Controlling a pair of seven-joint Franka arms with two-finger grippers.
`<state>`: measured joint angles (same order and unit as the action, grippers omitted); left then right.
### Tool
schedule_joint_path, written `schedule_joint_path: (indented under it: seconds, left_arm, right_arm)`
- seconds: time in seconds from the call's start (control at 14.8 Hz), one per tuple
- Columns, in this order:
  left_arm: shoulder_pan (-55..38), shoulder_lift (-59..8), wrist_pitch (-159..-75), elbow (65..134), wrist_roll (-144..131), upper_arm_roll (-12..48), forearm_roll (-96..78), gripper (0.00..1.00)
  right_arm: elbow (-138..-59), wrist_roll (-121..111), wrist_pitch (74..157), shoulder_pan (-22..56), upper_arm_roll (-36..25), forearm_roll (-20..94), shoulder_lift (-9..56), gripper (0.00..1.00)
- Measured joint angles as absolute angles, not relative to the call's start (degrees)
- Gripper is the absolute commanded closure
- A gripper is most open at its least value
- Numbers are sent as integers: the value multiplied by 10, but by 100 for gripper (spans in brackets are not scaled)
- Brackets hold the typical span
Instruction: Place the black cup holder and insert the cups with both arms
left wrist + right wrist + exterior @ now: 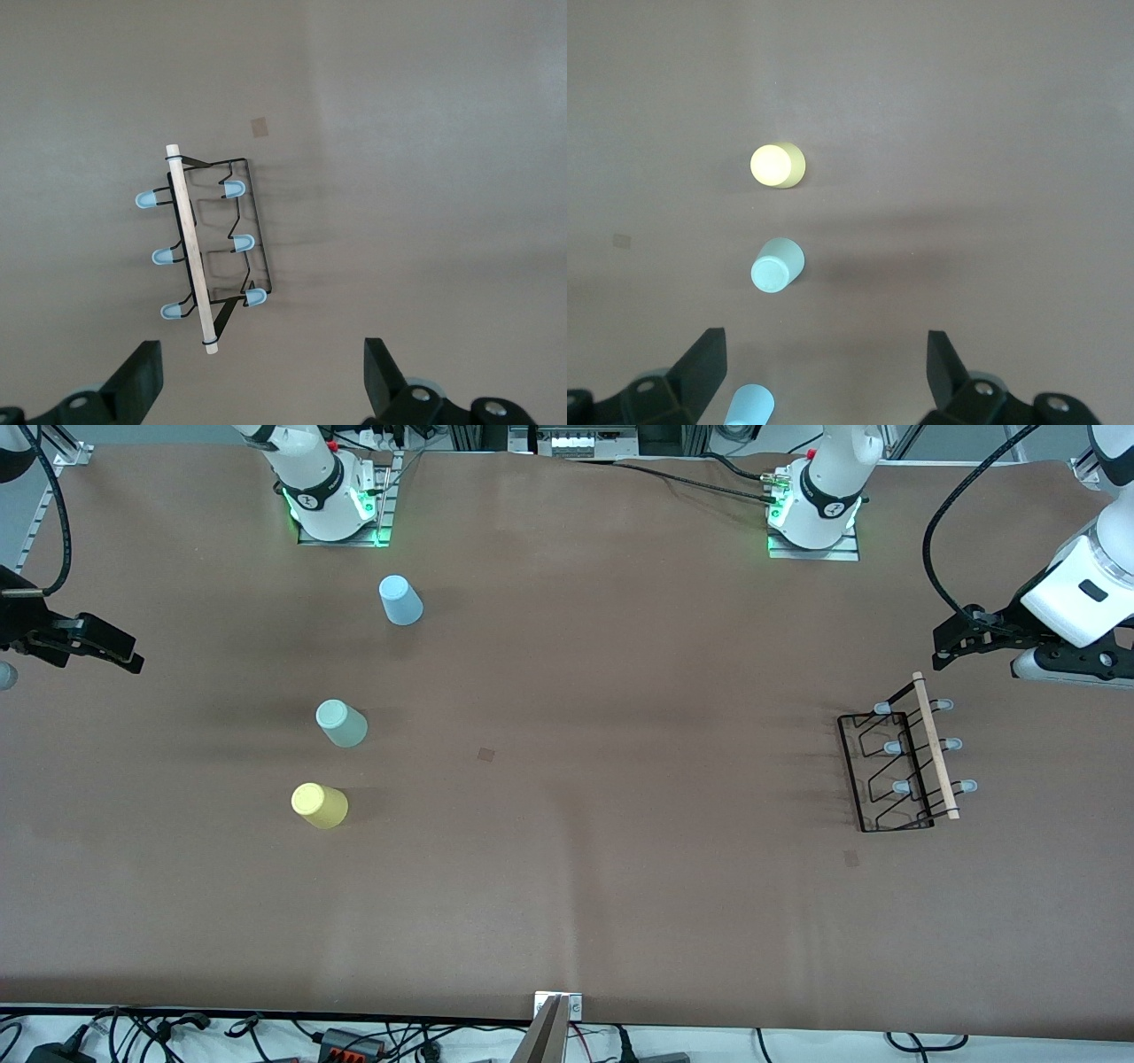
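The black cup holder [935, 760] [191, 243] lies on the table toward the left arm's end, its wooden rod on top and its capped prongs sticking out sideways. My left gripper [955, 642] [262, 382] hangs open in the air beside it, holding nothing. Three cups stand toward the right arm's end. The light blue cup [400, 600] [749, 407] is farthest from the front camera, the pale green cup [341, 723] [777, 266] is in the middle and the yellow cup [320, 805] [777, 166] is nearest. My right gripper [111, 651] [824, 372] is open and empty, high over the table near the cups.
Brown paper [567, 886] covers the whole table. Two small dark squares [485, 754] [851, 857] mark it. The arm bases [337, 505] [815, 514] stand at the edge farthest from the front camera. Cables [354, 1041] and a metal bracket [558, 1005] run along the nearest edge.
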<state>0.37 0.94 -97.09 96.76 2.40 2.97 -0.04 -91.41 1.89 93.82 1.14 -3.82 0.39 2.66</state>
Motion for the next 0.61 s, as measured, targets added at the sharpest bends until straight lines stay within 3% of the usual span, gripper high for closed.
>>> schedule_joint_path:
  seconds: [0.61]
  left_arm:
    - [4, 7, -968, 969, 24, 29, 0, 0]
  right_arm:
    - [-918, 18, 936, 12, -38, 10, 40, 0]
